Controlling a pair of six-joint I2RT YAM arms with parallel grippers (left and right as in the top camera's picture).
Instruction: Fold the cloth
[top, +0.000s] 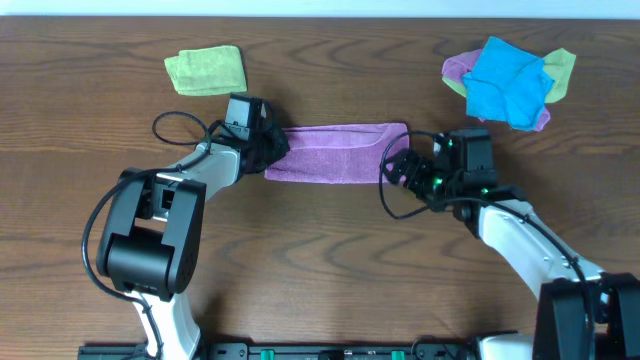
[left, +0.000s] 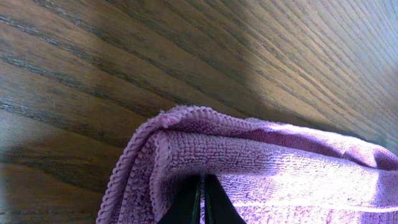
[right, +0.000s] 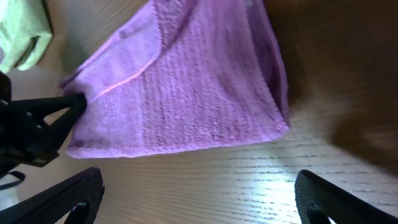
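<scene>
Between the tools, cloth (top: 335, 153) is lying long-axis left-right — left tool (top: 270, 152) is pinching one end, right tool (top: 399, 166) spread at the other.

The purple cloth (top: 338, 153) lies on the wooden surface in the upper middle of the overhead frame. It is folded into a long, nearly horizontal band. Its fabric is a fine looped terry with a stitched hem along the edge. The layers are doubled over at the left end, where the corner curls round. The right end lies flat with a squared corner.
</scene>
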